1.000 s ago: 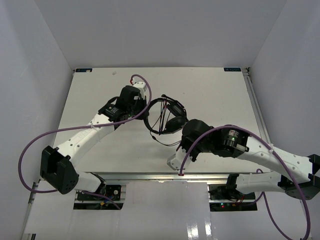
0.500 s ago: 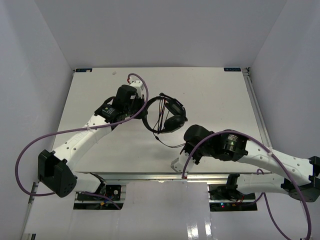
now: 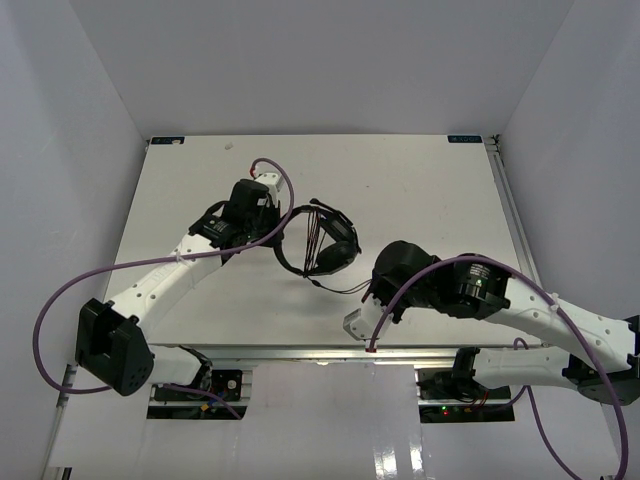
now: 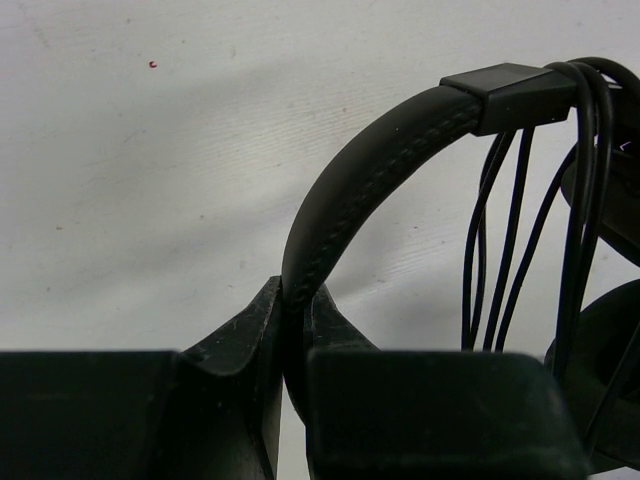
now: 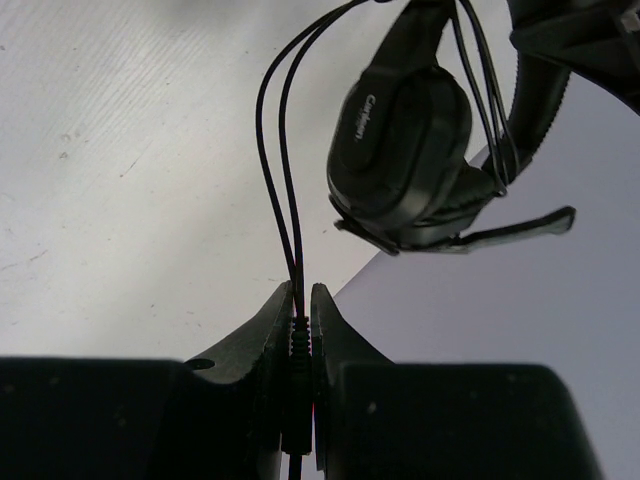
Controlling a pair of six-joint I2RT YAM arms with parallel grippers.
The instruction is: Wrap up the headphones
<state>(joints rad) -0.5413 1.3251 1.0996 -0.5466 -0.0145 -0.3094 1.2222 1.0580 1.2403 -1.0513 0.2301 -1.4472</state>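
Both claws are busy here. The left claw (image 4: 292, 300) has the headband (image 4: 370, 170) and the right claw (image 5: 302, 300) has the cable (image 5: 280, 150).

What's new: compared with a second ago, the headphones (image 3: 320, 240) have slid a bit toward the left arm and the near edge. The right arm has backed off from the earcup (image 5: 400, 150) toward its own side. There's still a short run of cable stretched between the headset and the right claw, as there was before.

My read is that a turn is being pulled snug. Several strands already hang over the headband next to the slider, so the wrapping looks well along, with only the tail left to deal with.

Claw details:
- **Left claw:** nearly shut, with the padded strap pinched between its two fingers and no gap showing.
- **Right claw:** nearly shut as well, squeezing the thin cable close to its end. There seems to be a ribbed bit sitting between the fingers, and two strands run up from there toward the earcup.

The headset sits about mid-surface (image 3: 420, 180), between the two wrists. It looks held up rather than lying flat, but I can't say for sure from these angles.
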